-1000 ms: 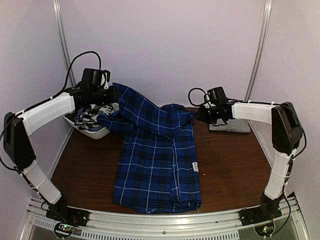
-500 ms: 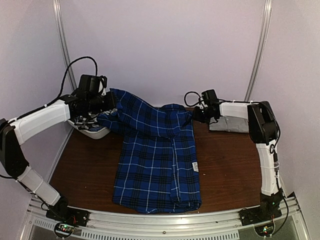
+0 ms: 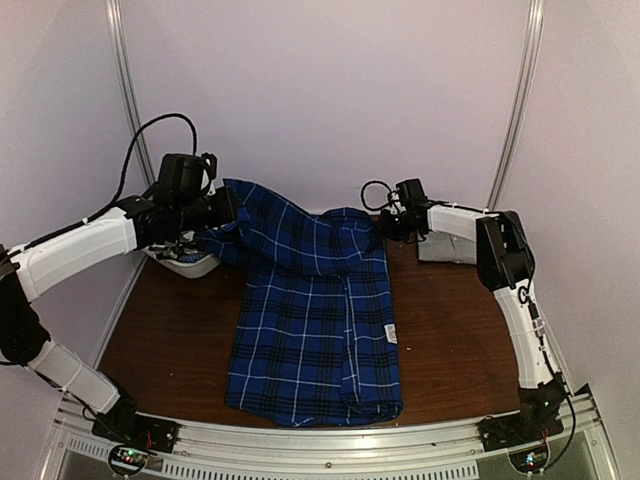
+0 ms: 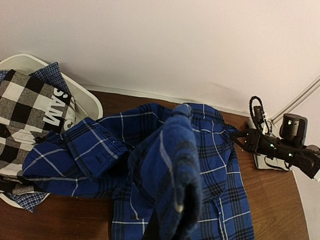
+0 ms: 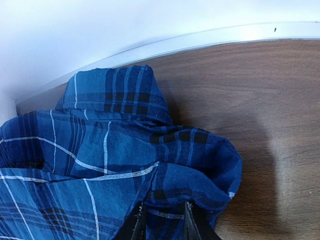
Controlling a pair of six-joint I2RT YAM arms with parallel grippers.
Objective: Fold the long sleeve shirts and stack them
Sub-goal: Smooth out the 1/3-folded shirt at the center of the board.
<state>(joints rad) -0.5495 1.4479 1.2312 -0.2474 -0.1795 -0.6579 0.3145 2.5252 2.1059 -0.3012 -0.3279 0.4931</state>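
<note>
Your right pincer [image 5: 162, 222] is partly open at the far right corner of the blue shirt [image 3: 315, 330]. The cloth bunches just ahead of its fingers [image 5: 135, 225], low over the table [image 3: 170, 330]. Your left pincer [image 3: 222, 207] grips the far left part and holds it lifted, with its tips hidden in the cloth. Just under it stands the basket [image 3: 190, 266] with the check shirt [image 4: 20, 102]. The grey shirt [image 3: 445, 252] lies just beside the right arm.

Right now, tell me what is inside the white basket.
A black-and-white check shirt with white lettering lies in the white basket, beside a finer blue check cloth. The blue plaid shirt drapes across part of the basket, hiding whatever lies beneath.
</note>
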